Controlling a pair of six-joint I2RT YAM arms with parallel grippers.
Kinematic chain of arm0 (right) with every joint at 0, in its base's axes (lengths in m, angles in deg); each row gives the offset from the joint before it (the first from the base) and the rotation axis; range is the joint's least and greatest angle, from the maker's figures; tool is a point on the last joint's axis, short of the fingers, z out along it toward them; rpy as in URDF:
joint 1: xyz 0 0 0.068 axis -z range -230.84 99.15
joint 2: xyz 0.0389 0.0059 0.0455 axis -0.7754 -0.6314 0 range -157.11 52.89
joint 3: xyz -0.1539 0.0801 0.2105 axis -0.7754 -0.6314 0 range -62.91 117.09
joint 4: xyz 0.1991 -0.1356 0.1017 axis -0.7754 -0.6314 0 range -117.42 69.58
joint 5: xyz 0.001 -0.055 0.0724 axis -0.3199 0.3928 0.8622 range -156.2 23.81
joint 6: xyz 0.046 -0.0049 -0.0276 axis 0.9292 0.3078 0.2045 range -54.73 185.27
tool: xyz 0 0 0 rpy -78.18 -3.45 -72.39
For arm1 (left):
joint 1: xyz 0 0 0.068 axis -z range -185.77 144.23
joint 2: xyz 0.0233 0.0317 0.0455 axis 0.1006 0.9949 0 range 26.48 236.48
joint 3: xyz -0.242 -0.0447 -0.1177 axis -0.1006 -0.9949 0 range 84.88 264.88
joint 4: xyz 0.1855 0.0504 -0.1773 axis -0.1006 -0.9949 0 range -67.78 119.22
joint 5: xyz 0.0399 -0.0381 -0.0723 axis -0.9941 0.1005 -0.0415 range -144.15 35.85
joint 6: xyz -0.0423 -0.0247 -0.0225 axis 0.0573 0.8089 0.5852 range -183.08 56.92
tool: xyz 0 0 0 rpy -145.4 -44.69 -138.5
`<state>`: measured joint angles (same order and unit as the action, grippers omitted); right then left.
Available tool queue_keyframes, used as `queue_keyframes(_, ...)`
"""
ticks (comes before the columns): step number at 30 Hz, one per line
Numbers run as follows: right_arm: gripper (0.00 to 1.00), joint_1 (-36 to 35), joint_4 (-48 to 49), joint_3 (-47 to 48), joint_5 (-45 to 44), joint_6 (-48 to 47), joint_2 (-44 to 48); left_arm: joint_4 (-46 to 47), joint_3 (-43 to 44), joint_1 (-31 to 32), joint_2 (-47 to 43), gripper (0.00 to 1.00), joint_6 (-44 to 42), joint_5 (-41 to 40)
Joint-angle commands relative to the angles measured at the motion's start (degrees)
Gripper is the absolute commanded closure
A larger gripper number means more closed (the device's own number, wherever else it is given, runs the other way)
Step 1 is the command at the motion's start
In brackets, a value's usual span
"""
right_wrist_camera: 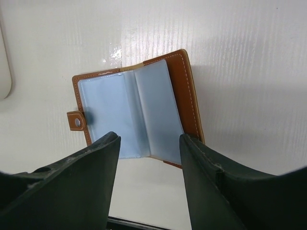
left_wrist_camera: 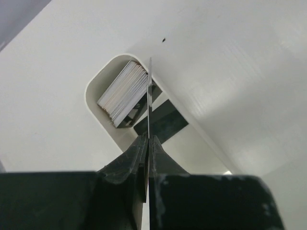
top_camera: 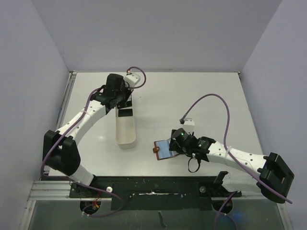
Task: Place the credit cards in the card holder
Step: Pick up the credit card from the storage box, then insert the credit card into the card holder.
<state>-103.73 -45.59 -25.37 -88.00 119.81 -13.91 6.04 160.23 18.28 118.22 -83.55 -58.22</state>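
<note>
Left gripper (left_wrist_camera: 147,142) pinches a thin dark card (left_wrist_camera: 149,96) over a card stack (left_wrist_camera: 123,93) in the white tray (left_wrist_camera: 94,82); right gripper (right_wrist_camera: 149,139) gapes above the open brown leather wallet (right_wrist_camera: 144,103)

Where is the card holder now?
In the top view the card holder lies open on the table, right of the white tray and directly before the open right end effector.
</note>
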Motion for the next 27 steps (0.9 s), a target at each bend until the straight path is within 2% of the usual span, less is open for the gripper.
queue_keyframes(1,0.48,1.03,0.62,-0.83,-2.15,-0.31,1.22,0.68,3.43,-1.20,-6.58,1.00,21.37,12.23)
queue_keyframes(7,0.54,1.35,1.62,-2.91,-1.93,0.37,1.24,6.12,-3.14,-1.16,-10.83,1.00,40.30,24.37)
queue_keyframes(13,0.58,1.49,2.00,-4.37,-2.19,1.49,1.52,23.11,-17.13,1.26,-14.29,1.00,62.55,34.64)
queue_keyframes(22,0.58,1.54,3.23,-6.61,-1.49,3.81,1.91,33.40,-28.65,10.94,-16.50,1.00,77.94,28.32)
queue_keyframes(27,0.59,1.49,4.76,-8.69,-0.75,5.00,3.39,38.26,-32.99,16.19,-14.83,1.00,82.12,24.14)
